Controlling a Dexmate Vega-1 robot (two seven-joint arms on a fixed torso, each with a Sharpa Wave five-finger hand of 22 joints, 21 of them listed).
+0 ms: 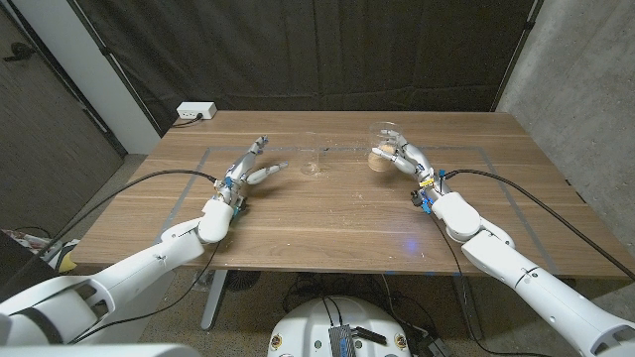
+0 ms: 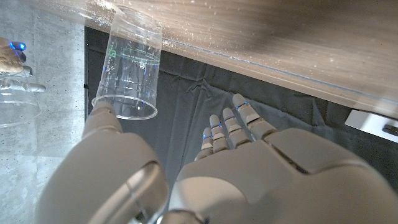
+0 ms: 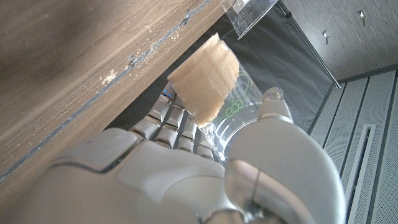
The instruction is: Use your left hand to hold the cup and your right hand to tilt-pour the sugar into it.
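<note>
An empty clear plastic cup [image 1: 316,160] with a printed green logo and lettering stands upright near the table's middle; it is also in the left wrist view [image 2: 130,68]. My left hand [image 1: 248,171] lies a short way to its left, fingers spread and reaching toward it, not touching it; the thumb [image 2: 102,121] is near the cup's rim. My right hand [image 1: 409,159] grips a second clear cup [image 1: 382,151] with light brown sugar [image 3: 204,79] in its bottom, to the right of the empty cup. Whether this cup touches the table I cannot tell.
A white power strip [image 1: 195,112] lies at the table's back left corner. A taped rectangle [image 1: 476,151] outlines the work area on the wooden table [image 1: 327,223]. Black curtains hang behind the table, and cables run along both forearms.
</note>
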